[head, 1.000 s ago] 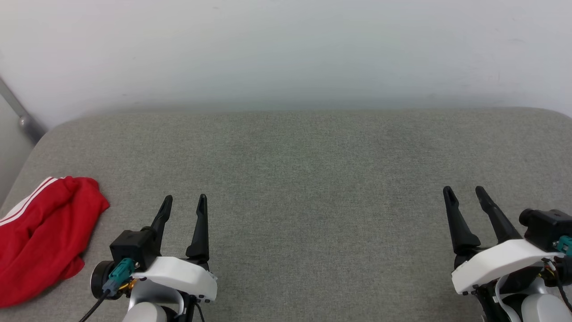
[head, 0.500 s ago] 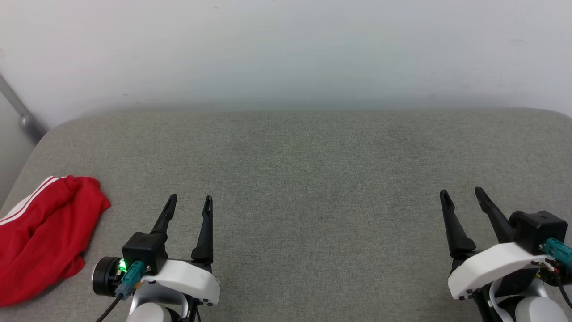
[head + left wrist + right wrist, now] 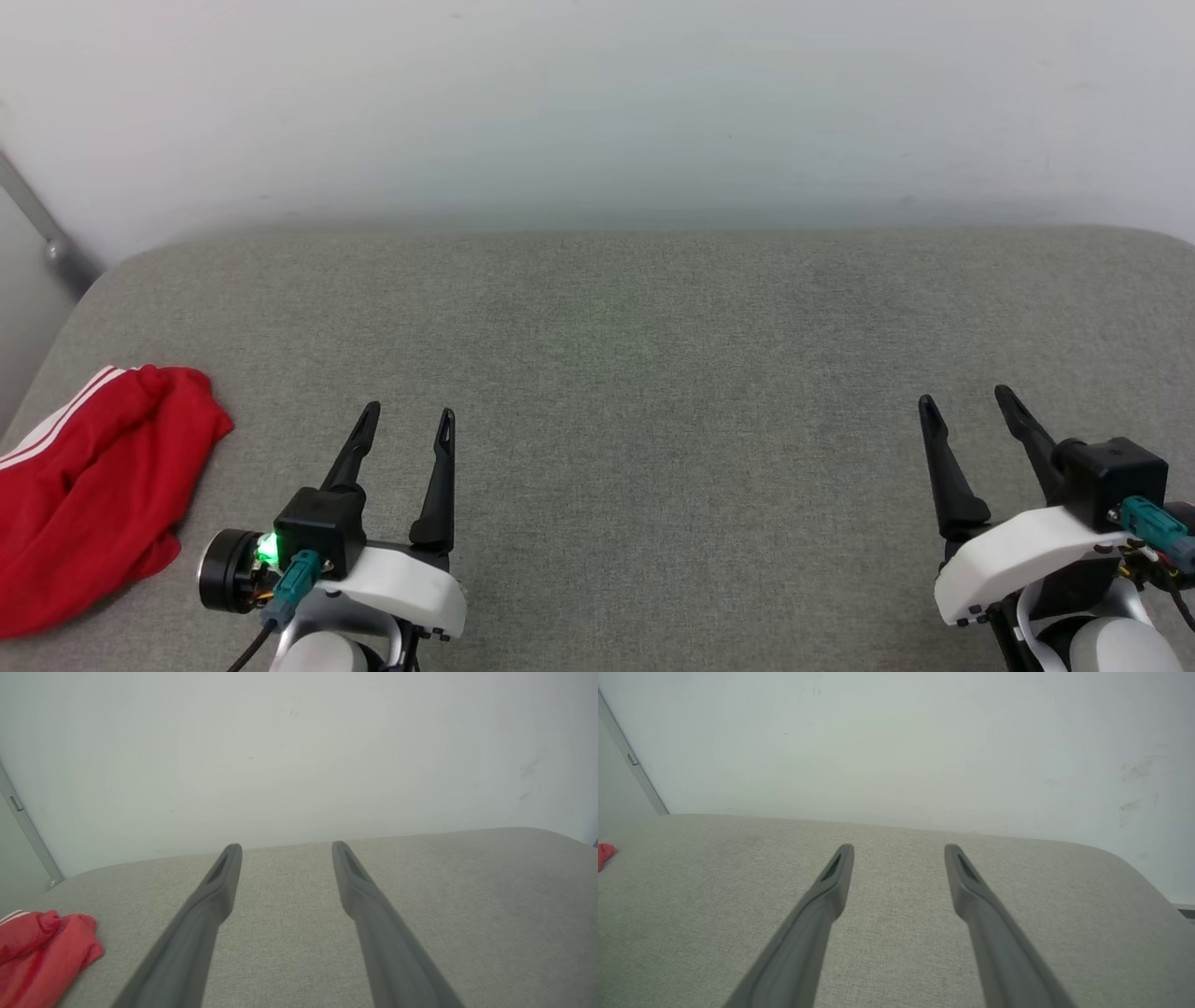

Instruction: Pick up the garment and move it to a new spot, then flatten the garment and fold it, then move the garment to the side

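The garment (image 3: 89,490) lies crumpled in a red heap with white stripes at the near left edge of the grey padded surface; it also shows in the left wrist view as the garment (image 3: 39,952) at lower left, and a red sliver of the garment (image 3: 603,854) sits at the left edge of the right wrist view. My left gripper (image 3: 409,420) hovers open just right of the heap, apart from it, nothing between its fingers (image 3: 219,891). Far off at the lower right, my right gripper (image 3: 966,401) is open and empty too.
The grey fabric surface (image 3: 635,373) spreads wide between the two grippers and ends at a pale wall (image 3: 597,103) behind. A grey metal bar (image 3: 37,229) slants down the wall at the far left. The surface's left and right corners are rounded.
My left gripper has shifted slightly right and turned at the wrist; a green light now shows on its camera. The right gripper has edged slightly. The garment lies still.
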### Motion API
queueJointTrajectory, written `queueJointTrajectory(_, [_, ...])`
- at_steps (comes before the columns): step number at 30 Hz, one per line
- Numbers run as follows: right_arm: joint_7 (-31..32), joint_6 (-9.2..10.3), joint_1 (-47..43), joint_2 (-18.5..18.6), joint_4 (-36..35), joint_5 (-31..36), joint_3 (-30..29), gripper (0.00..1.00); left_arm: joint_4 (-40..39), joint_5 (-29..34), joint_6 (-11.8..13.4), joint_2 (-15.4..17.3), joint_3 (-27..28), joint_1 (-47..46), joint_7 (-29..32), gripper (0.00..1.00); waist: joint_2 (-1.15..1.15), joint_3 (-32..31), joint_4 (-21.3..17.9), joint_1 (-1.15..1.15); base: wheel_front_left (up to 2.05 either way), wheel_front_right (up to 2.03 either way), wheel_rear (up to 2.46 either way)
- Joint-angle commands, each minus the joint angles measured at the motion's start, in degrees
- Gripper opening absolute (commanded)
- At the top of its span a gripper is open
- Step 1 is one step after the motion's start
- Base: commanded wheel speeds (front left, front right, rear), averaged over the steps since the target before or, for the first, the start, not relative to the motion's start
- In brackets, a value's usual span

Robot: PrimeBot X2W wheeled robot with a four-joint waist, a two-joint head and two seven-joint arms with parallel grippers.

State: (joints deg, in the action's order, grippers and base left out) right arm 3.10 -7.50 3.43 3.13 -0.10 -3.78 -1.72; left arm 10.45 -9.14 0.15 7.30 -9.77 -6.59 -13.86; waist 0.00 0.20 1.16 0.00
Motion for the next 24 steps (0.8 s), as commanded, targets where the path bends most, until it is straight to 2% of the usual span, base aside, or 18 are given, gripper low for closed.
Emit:
queueJointTrajectory(1, [-0.26,0.02,-0.4,-0.28,-0.53,0.92,-0.02,1.0,-0.05,0.81,-0.08,0.09,0.01,-0.79,-0.43,1.0,0.0,0.0,0.01,0.0,0.0,0.0,0.0])
queueJointTrajectory(10, [-1.2,0.02,-0.34,-0.33,-0.31,2.84,-0.43,1.0,0.86,2.82,-0.98,-0.77,1.0,-0.5,-1.43,1.0,0.0,0.07,-0.08,0.0,0.0,0.0,0.0])
queueJointTrajectory(24, [-2.55,0.02,0.25,-0.32,0.92,0.65,-0.8,1.0,2.4,1.04,-1.97,-1.92,2.88,-0.39,-1.36,1.0,0.0,0.09,-0.15,0.0,0.0,0.0,0.0])
